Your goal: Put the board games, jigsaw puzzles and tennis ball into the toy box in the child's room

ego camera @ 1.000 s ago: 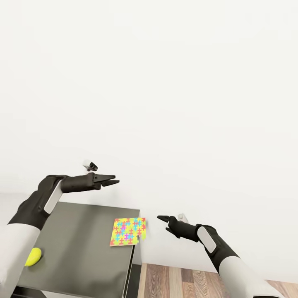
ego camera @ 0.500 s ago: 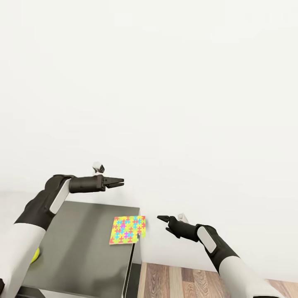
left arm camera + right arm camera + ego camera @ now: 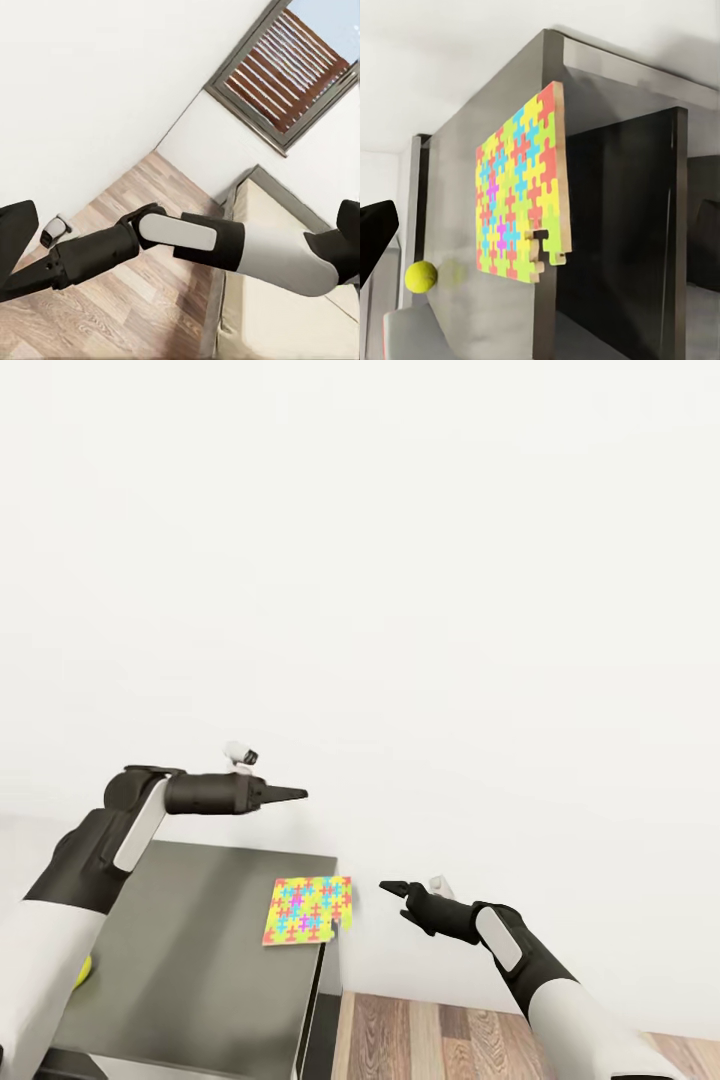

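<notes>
At the far left of the head view, the tennis ball [image 3: 84,970] peeks out from behind the left forearm, lying on the near left part of the dark grey surface [image 3: 200,960]; in the right wrist view the same ball [image 3: 421,277] sits on the tabletop well apart from the puzzle. The left arm reaches forward over the far edge of the surface, and the left gripper [image 3: 295,794] is held in the air above it, against the white wall [image 3: 400,560], with its fingers wide open and nothing between them. Right of that, the jigsaw puzzle [image 3: 308,909] lies flat at the surface's far right corner (its right edge juts a little past the rim, with a notch missing at one corner). The right wrist view shows the puzzle [image 3: 519,184] close up, its yellow, pink, blue and orange pieces overhanging the edge of the table. Further right, the right gripper [image 3: 392,887] hovers off the surface's right side, near the puzzle but not touching it, above the wood-plank floor [image 3: 420,1040]; its fingers look open and empty. The left wrist view takes in the right arm [image 3: 187,244] over the floor, the cream bed [image 3: 277,217] and a dark-framed window [image 3: 289,67]
</notes>
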Motion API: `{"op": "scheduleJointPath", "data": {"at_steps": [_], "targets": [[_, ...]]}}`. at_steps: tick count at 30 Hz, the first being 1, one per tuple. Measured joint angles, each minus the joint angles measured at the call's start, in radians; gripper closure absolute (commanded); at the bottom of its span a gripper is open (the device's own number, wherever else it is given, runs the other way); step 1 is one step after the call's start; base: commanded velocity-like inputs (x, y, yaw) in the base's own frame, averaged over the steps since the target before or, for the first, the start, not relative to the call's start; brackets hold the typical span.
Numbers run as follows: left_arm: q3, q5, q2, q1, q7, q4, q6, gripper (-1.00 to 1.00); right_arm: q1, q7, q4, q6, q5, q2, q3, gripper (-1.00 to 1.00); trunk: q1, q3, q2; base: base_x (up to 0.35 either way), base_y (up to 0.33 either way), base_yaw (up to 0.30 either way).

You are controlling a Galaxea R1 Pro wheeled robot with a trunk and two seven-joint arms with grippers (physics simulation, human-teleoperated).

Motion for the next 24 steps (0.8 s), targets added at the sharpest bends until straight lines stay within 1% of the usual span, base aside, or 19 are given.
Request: {"op": "scheduleJointPath", "data": {"at_steps": [3,8,15,18,24], "targets": [[-0.019,0.000,0.006,0.000,0.000,-0.045,0.000,-1.00,0.000,-0.001,0.000,0.000,0.000,0.001,0.000,-1.00,0.011,-0.009,-0.021,0.000,0.000,0.000],[-0.030,0.001,0.020,0.001,-0.006,-0.091,0.000,-1.00,0.000,-0.001,0.000,0.000,0.000,0.001,0.000,-1.00,0.031,-0.025,-0.056,0.000,0.000,0.000],[-0.032,0.000,0.032,0.002,-0.009,-0.107,0.000,-1.00,0.000,-0.001,0.000,0.000,0.000,0.001,0.000,-1.00,0.058,-0.047,-0.105,0.000,0.000,0.000],[-0.033,0.001,0.038,0.003,-0.010,-0.125,0.000,-1.00,0.000,0.001,-0.001,0.001,0.000,0.001,0.000,-1.00,0.058,-0.047,-0.105,0.000,0.000,0.000],[-0.032,0.004,0.041,0.003,-0.014,-0.147,0.000,-1.00,0.000,0.005,-0.003,0.001,0.000,0.001,0.002,-1.00,0.058,-0.047,-0.105,0.000,0.000,0.000]]}}
